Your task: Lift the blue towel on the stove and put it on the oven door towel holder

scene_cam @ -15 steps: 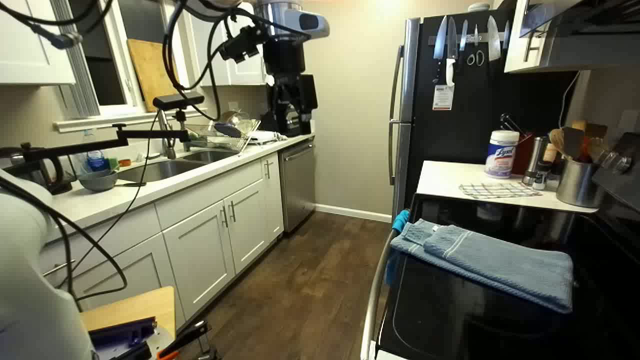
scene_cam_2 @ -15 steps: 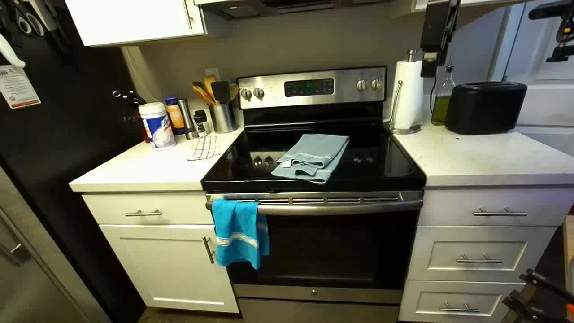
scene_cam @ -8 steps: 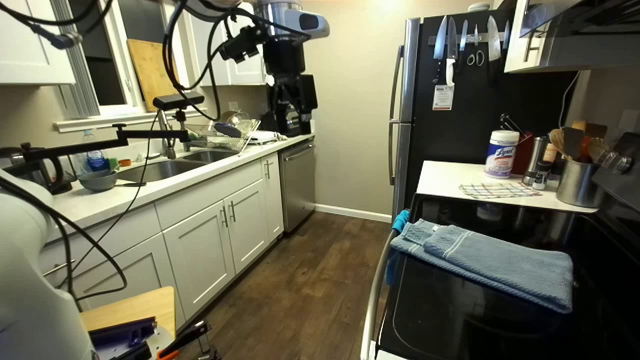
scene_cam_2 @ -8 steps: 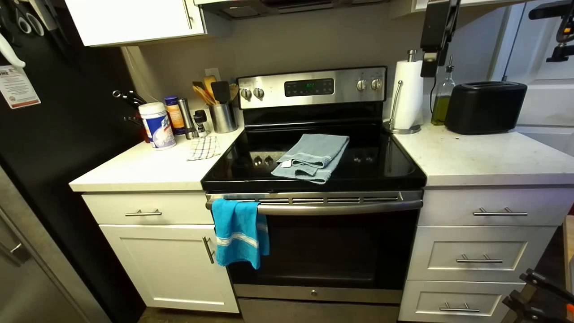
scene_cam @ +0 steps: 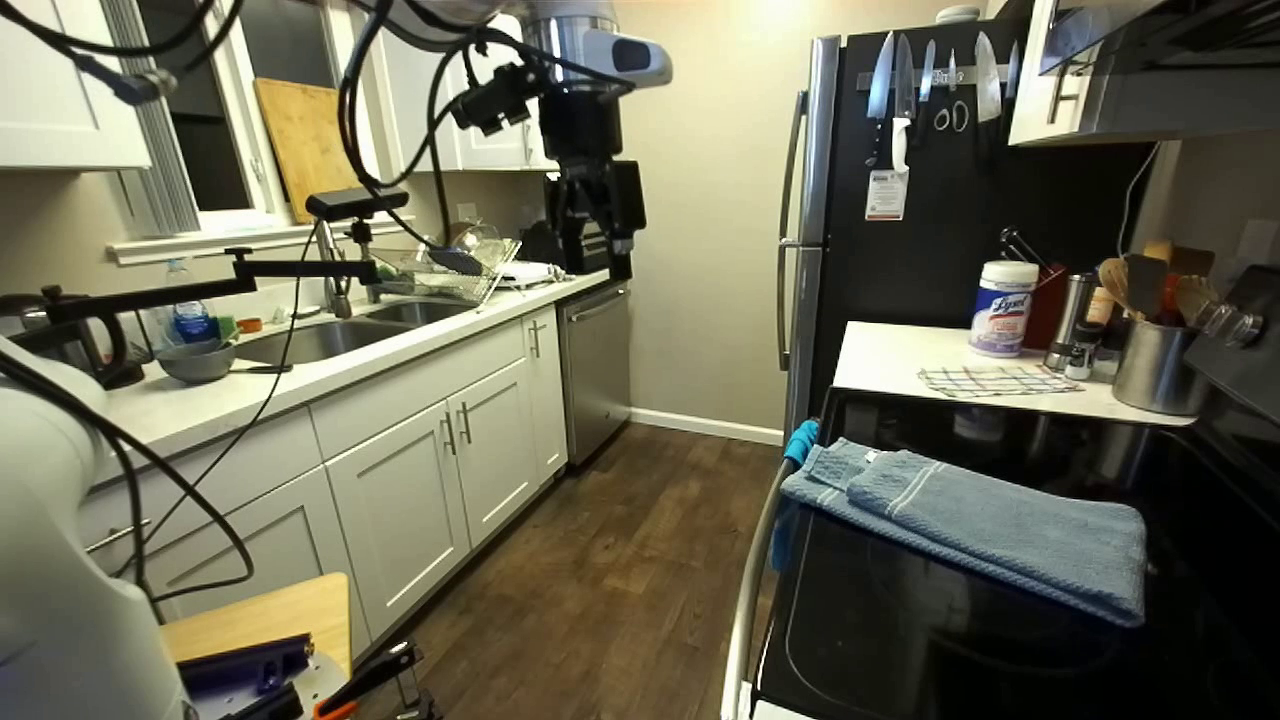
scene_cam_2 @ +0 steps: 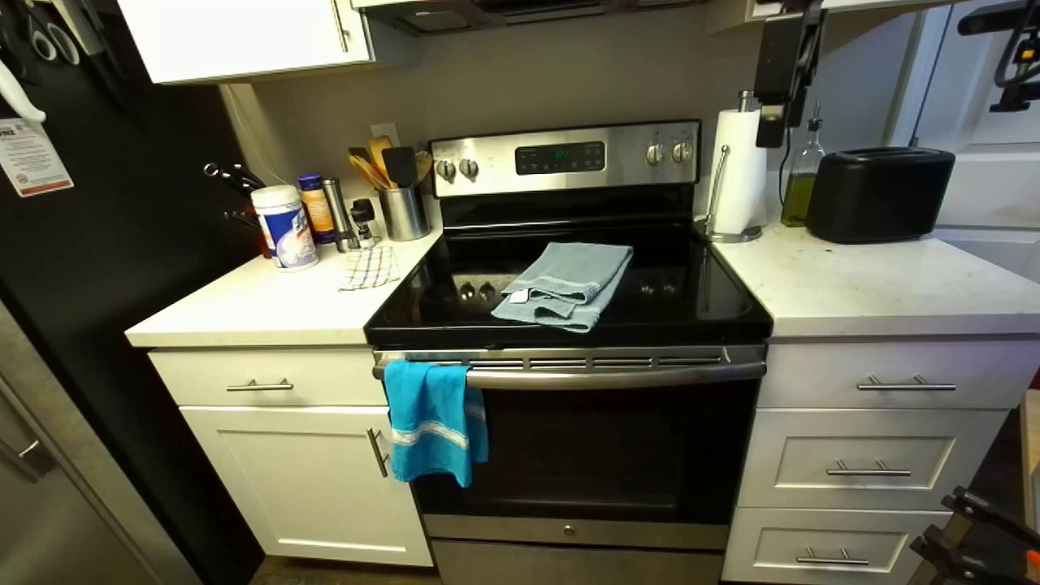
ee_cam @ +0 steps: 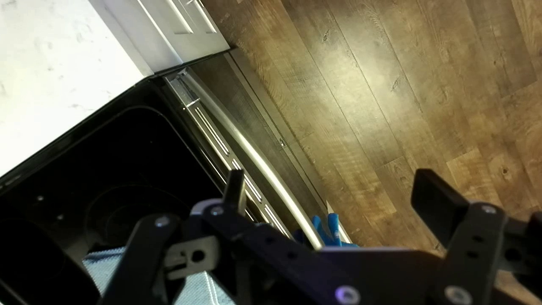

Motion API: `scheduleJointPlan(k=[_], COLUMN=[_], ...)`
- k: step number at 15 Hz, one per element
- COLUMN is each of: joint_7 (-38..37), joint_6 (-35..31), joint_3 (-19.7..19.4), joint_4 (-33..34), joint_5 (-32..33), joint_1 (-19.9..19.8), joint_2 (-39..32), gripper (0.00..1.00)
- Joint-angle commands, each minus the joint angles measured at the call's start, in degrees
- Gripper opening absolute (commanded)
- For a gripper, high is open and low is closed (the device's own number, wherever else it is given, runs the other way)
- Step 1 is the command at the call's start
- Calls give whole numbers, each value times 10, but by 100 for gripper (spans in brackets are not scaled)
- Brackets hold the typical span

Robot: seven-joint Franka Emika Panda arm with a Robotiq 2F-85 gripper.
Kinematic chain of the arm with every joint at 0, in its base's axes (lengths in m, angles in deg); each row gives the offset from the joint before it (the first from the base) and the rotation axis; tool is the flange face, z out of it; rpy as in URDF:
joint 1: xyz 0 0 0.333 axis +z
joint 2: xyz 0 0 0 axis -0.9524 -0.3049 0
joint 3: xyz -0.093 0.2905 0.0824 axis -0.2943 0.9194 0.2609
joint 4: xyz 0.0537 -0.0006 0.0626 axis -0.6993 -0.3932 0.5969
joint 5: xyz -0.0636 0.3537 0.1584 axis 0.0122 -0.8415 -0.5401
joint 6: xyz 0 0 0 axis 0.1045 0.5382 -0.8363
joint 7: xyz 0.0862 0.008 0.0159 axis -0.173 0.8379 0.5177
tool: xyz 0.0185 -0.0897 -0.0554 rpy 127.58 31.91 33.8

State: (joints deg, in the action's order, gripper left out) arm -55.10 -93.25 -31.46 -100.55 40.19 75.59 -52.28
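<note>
Approaching the stove calls for height | towel lies folded on top — best pinched deep at a loose edge, lifted, draped over the bar beside the hanging towel | claw wide apart, gripping nothing | count — one stove, two blue towels, one bar, one claw

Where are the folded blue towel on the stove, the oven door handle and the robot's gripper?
Folded blue towel (scene_cam: 985, 525): in an exterior view, on its top layer.
Oven door handle (scene_cam_2: 617, 379): in an exterior view, on its uncovered stretch.
Gripper (ee_cam: 330, 185): in the wrist view, between its open fingertips.
</note>
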Motion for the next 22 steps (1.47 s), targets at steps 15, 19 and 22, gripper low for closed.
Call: scheduleJointPlan(k=[15, 19, 22], joint_7=[-13, -16, -3], joint_6=[-90, -96, -101], joint_3=[-43, -47, -46], joint_4=[208, 208, 203], joint_5=[176, 193, 176], joint_1=[6, 8, 5], joint_2=[-324, -345, -346], gripper=[100, 100, 100])
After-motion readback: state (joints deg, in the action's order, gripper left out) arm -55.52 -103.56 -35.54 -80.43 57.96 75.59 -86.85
